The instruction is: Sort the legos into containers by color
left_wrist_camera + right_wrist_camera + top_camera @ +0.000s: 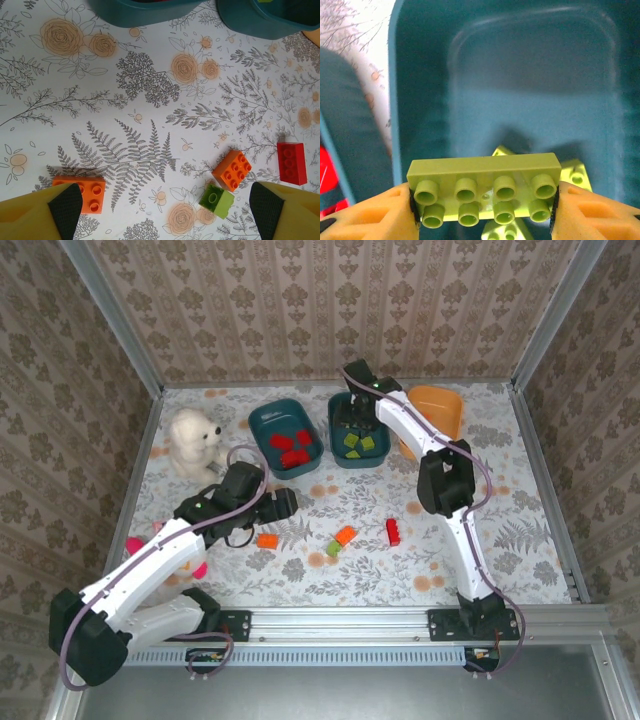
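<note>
In the right wrist view my right gripper [485,200] is shut on a light green two-by-four lego [485,192], held by its ends above the inside of a dark teal container [420,100]. More green legos [572,175] lie on that container's floor. From the top view this middle teal container [340,455] stands between another teal container [262,422] holding red legos [290,450] and an orange container [440,405]. My left gripper [166,210] hangs open over the table. An orange lego [82,192] lies by its left finger, and an orange lego [232,170], a green one [216,201] and a red one [292,163] lie toward its right finger.
A white plush bear [195,440] sits at the back left, and a pink toy [135,543] lies partly under the left arm. Walls enclose the flowered table on three sides. The loose legos [346,535] lie in the middle of the table, in front of the containers.
</note>
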